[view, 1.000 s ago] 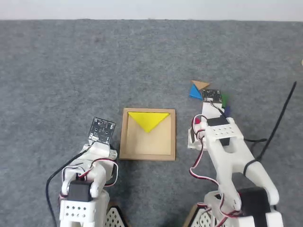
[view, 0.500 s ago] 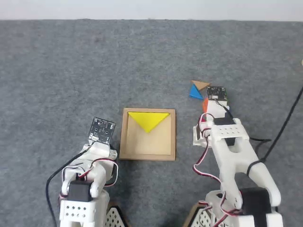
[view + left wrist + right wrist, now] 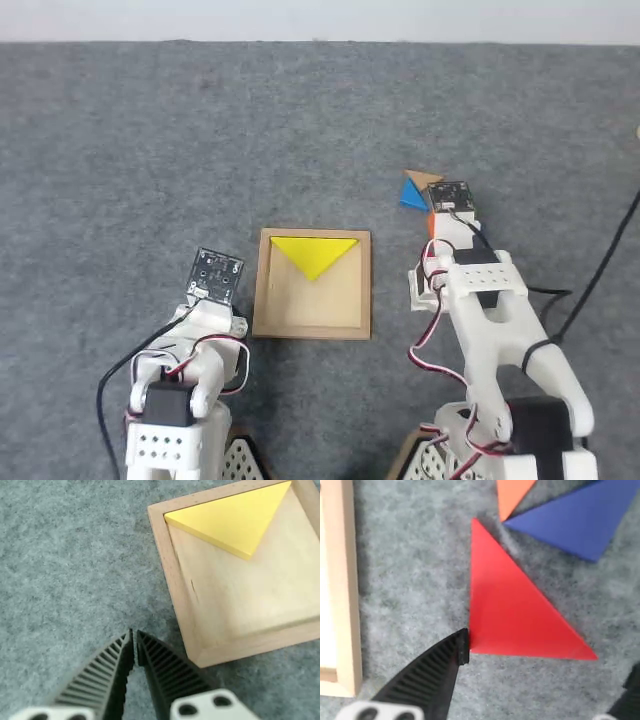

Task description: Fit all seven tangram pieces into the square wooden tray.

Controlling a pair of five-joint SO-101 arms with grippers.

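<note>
The square wooden tray (image 3: 266, 300) lies mid-table with a yellow triangle (image 3: 313, 252) against its far side. In the left wrist view my left gripper (image 3: 133, 636) is shut and holds nothing, hovering over carpet beside the tray's (image 3: 175, 595) near left corner. My right gripper (image 3: 547, 664) is open just right of the tray, straddling a red triangle (image 3: 515, 615). One fingertip (image 3: 462, 647) touches that triangle's corner. An orange piece (image 3: 512, 495) and a dark blue triangle (image 3: 575, 517) lie just beyond. A light blue triangle (image 3: 411, 195) and a tan triangle (image 3: 423, 179) sit past the right arm.
Grey carpet covers the table, with open room to the left and at the back. A black cable (image 3: 600, 260) trails along the right side. The tray's right wall (image 3: 340, 595) runs close beside the red triangle.
The right arm has reached farther from its base and a little right, now covering the green and dark blue pieces in the high view. The left arm has kept still.
</note>
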